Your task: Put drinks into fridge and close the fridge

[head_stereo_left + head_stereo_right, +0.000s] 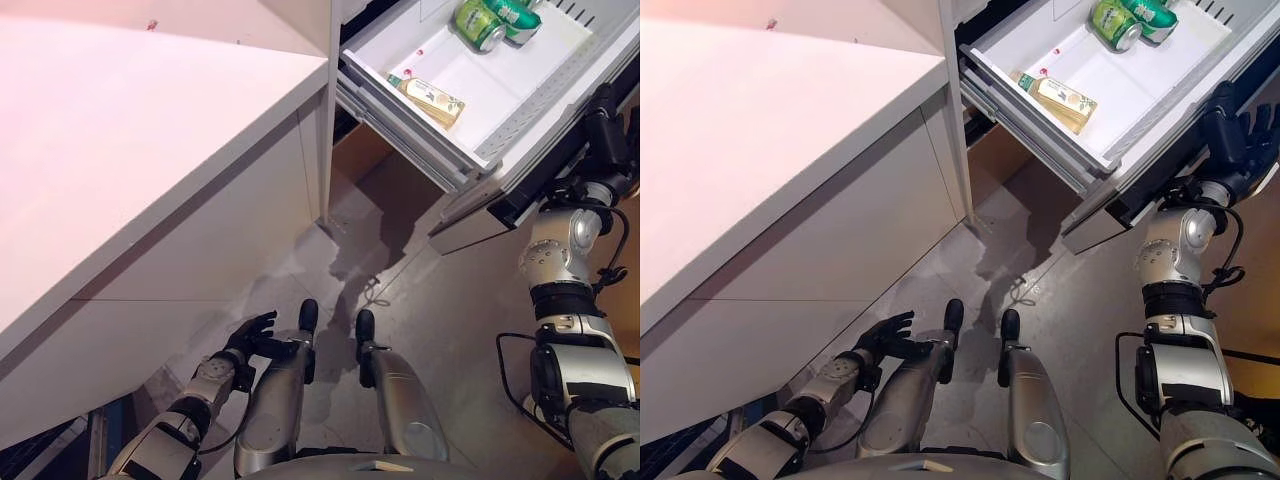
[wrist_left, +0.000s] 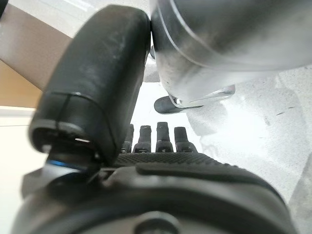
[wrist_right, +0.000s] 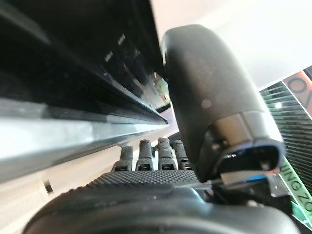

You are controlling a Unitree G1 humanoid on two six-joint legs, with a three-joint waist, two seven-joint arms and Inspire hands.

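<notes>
The fridge drawer (image 1: 520,75) stands pulled out at the upper right. Green cans (image 1: 482,22) lie at its far end and a bottle of pale yellow drink (image 1: 430,97) lies near its left wall. My right hand (image 1: 1232,130) is raised against the drawer's outer front edge, on its right side. Its fingers (image 3: 151,153) are straight beside the drawer's dark edge (image 3: 73,92) and hold nothing. My left hand (image 1: 250,335) hangs low near the floor, open and empty, with its fingers (image 2: 156,139) straight.
A long white counter (image 1: 130,130) with cabinet fronts below it runs along the left and reaches the fridge. Grey floor (image 1: 440,300) lies between the counter and the drawer. The drawer's front panel (image 1: 468,225) overhangs the floor.
</notes>
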